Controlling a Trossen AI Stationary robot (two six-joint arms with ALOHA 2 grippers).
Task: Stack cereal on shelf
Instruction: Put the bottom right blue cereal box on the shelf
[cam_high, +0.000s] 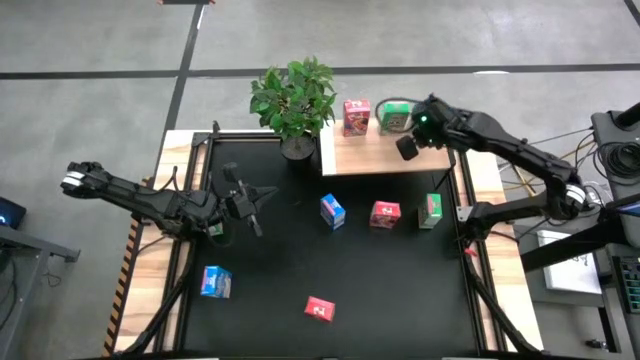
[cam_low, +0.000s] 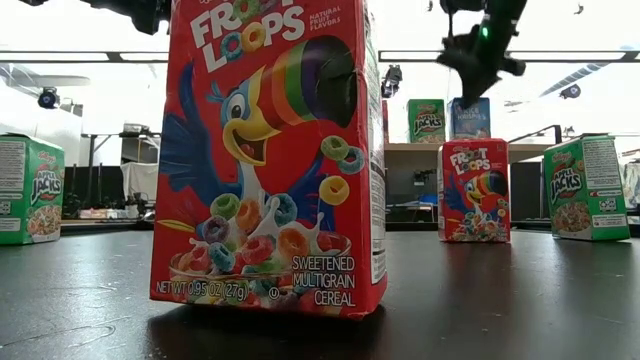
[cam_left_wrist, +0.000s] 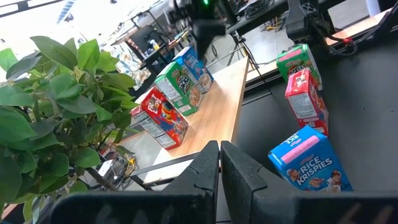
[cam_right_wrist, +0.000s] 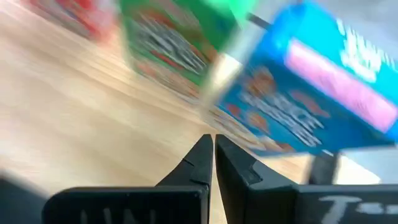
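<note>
The shelf (cam_high: 370, 155) is a pale wood plank at the table's far edge. On it a red cereal box (cam_high: 355, 117), a green one (cam_high: 393, 115) and a blue one (cam_left_wrist: 198, 67) stand upright in a row. My right gripper (cam_right_wrist: 213, 149) hangs shut above the shelf's right part, in front of the green (cam_right_wrist: 174, 43) and blue (cam_right_wrist: 311, 93) boxes, touching nothing. My left gripper (cam_left_wrist: 219, 155) waits shut over the table's left half, pointing level. On the tabletop stand a blue box (cam_high: 332, 210), a red box (cam_high: 385, 214) and a green box (cam_high: 431, 210).
A potted plant (cam_high: 293, 100) stands at the shelf's left end. Another blue box (cam_high: 215, 282) and a red box (cam_high: 320, 309) stand near the table's front. The red one fills the low view (cam_low: 270, 160). Cables and gear lie right of the table.
</note>
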